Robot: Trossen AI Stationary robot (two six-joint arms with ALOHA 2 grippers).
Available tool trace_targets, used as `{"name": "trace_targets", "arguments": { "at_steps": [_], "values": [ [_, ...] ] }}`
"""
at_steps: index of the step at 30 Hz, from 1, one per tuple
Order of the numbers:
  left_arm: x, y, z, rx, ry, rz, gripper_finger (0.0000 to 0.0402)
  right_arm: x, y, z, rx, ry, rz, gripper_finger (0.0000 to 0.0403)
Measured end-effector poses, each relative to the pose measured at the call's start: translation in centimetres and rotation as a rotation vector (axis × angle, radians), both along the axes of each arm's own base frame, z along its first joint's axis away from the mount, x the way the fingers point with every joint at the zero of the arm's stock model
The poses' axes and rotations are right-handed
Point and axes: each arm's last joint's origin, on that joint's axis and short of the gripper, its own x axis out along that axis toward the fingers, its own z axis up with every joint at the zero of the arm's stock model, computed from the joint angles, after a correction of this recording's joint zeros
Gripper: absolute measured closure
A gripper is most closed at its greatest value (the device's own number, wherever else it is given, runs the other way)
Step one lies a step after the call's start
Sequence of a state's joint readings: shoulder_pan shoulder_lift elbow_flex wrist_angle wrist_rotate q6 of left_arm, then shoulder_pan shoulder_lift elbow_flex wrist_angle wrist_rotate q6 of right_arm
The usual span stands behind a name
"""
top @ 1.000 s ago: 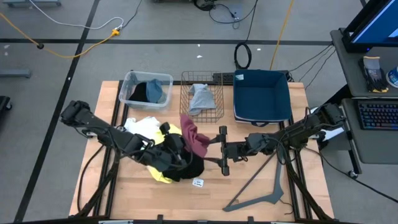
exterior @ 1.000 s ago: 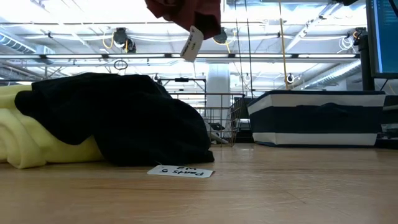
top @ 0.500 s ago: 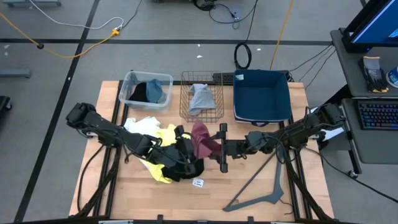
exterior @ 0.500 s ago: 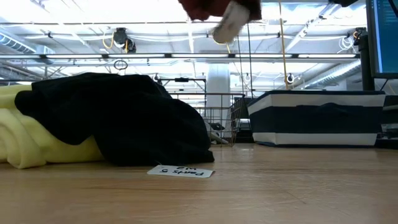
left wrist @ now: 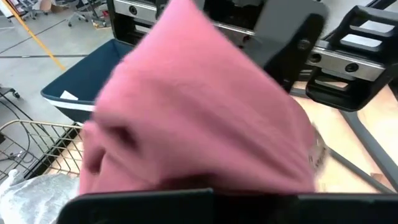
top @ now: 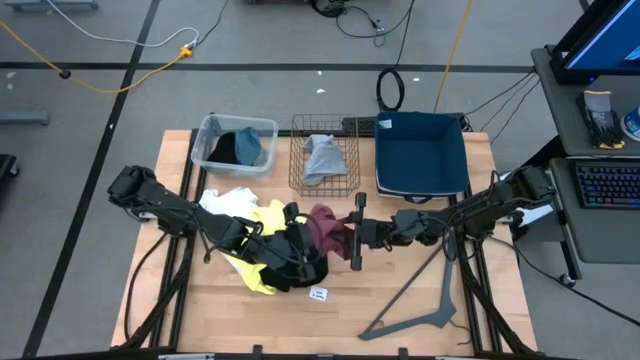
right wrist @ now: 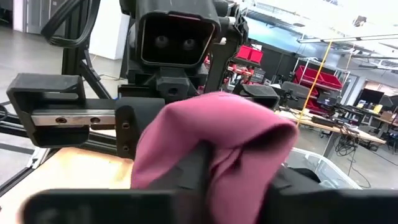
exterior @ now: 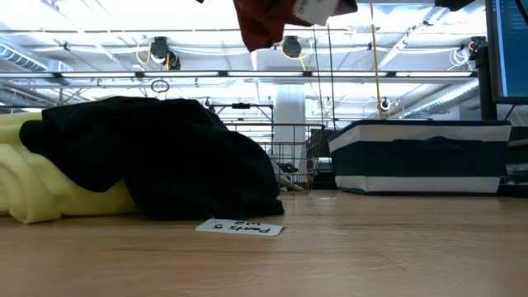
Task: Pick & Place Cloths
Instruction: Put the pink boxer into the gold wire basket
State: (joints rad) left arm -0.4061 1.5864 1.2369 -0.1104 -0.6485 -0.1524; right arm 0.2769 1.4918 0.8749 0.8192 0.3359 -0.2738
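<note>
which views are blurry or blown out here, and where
Left wrist view: the maroon cloth fills the frame, soft and smeared. Right wrist view: it is fairly sharp, the near fingers blurred. Low view: ceiling lights glare, the cloth's hanging tag is blurred. High view: even light, all sharp.

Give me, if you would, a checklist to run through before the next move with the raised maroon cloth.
1. Maroon fabric cloth held up in the air by the left gripper: ok.
2. Right gripper up against that cloth: ok.
3. Right gripper's grasp on it: cannot tell.
4. Dark blue fabric bin free of cloths: ok.
5. Black cloth and yellow cloth lying apart from the lifted one: ok.
</note>
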Motion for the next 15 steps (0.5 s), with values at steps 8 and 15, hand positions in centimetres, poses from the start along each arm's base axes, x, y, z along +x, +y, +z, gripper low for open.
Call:
{"name": "trace_targets", "arguments": {
  "at_steps": [8, 15],
  "values": [
    [-0.01, -0.10, -0.05, -0.011, 0.008, -0.027, 0.0370, 0.01, -0.01, -0.09, -0.012, 0.010, -0.003, 0.0393],
    [-0.50, -0.29, -0.56, 0.004, 0.076, -0.042, 0.0366, 0.03, -0.05, -0.15, -0.008, 0.015, -0.007, 0.0399]
  ]
}}
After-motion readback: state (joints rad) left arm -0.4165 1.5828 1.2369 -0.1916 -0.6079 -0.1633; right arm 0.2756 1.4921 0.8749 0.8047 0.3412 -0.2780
